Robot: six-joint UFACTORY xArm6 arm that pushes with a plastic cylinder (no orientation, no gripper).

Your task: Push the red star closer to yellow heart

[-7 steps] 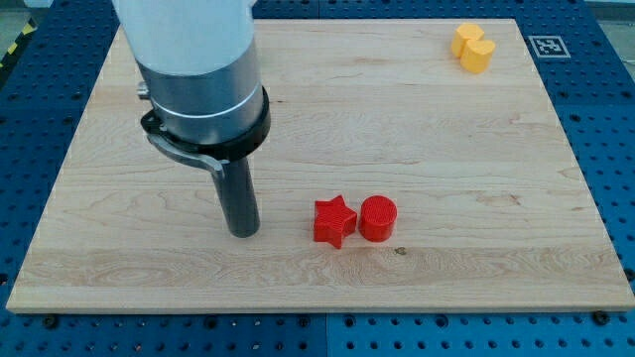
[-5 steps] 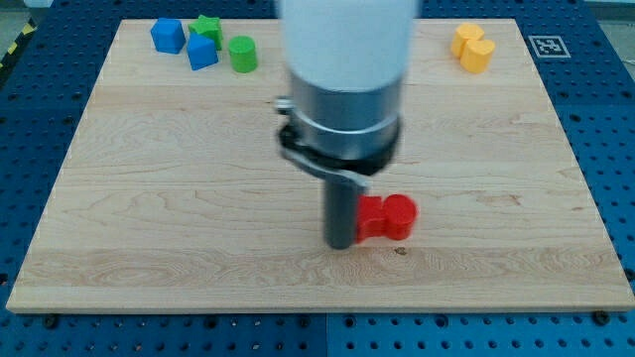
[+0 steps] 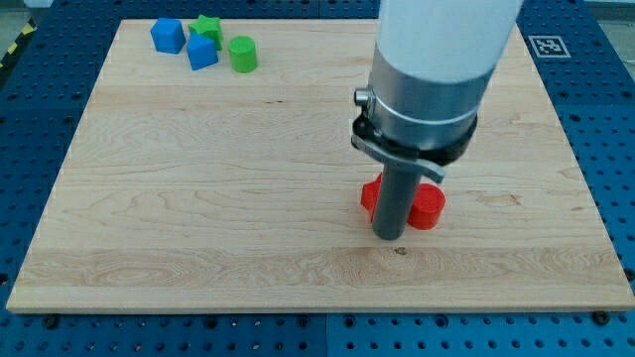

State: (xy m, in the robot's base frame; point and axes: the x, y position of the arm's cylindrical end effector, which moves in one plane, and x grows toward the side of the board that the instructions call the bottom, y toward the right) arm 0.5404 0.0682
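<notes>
The rod's tip (image 3: 387, 236) sits low and right of centre in the frame, planted on the wooden board (image 3: 149, 198). There are no fingers here to open or close; the arm ends in a plain dark rod, so all it can do is shove.

The red star (image 3: 371, 197) is mostly hidden behind the rod: only a sliver of red shows at the rod's left edge, and its shape can't really be made out. The tip is pressed against the front of it, or right beside it; the exact contact is covered. Just right of the rod lies the red cylinder (image 3: 428, 205), touching or nearly touching the star, so a push on one likely carries the other along.

The yellow heart does not show at all. The arm's wide white and grey body fills the upper right of the frame and would cover anything up there, so I can't say how far apart star and heart are.

Placed at the star's lower side, the tip looks set to drive it up the frame, which suits a target in the upper right.

Far off in the upper left, well apart from all this, sit two blue blocks (image 3: 167, 35) (image 3: 201, 52), a green star (image 3: 206, 25) and a green cylinder (image 3: 242, 54), clustered together and out of the way.
</notes>
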